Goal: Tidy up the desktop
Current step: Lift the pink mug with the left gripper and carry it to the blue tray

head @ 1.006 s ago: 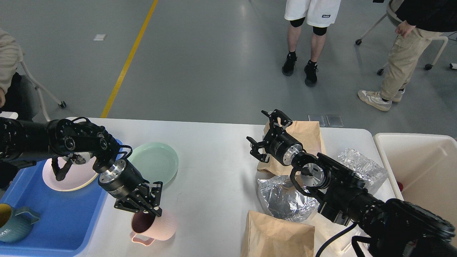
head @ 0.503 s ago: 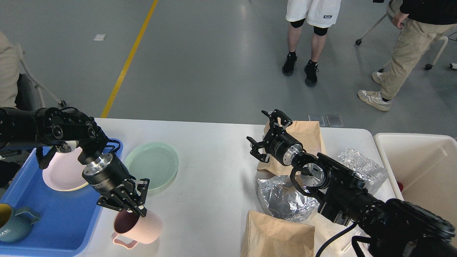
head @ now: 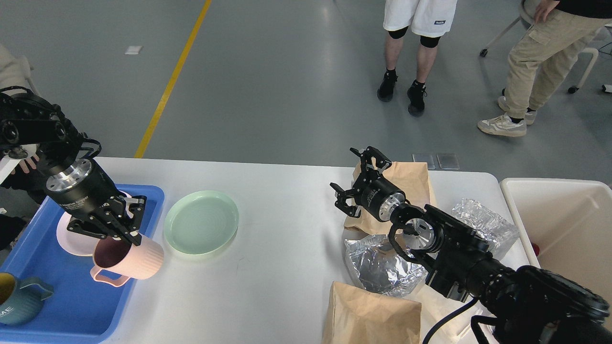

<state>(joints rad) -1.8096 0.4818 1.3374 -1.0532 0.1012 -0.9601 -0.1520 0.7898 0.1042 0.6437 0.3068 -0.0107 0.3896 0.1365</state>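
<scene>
The white desktop (head: pixel 282 248) fills the lower view. My left gripper (head: pixel 125 234) is shut on the rim of a pink ribbed mug (head: pixel 131 262) and holds it tilted over the right edge of the blue tray (head: pixel 71 306). A pink plate (head: pixel 74 236) and a teal mug (head: pixel 21 298) lie in the tray. A mint green plate (head: pixel 201 222) sits on the desktop beside the tray. My right gripper (head: pixel 356 179) is open and empty, hovering by the left edge of a brown paper bag (head: pixel 411 181).
Crumpled foil lies under the right arm (head: pixel 377 267) and to its right (head: pixel 483 220). A second brown paper bag (head: pixel 370 315) lies at the front edge. A cream bin (head: pixel 569 229) stands at the right. People stand on the floor beyond the table.
My left gripper has carried the pink mug up and to the left, from the desktop in front of the green plate to over the tray's right edge. The right arm has not moved.
</scene>
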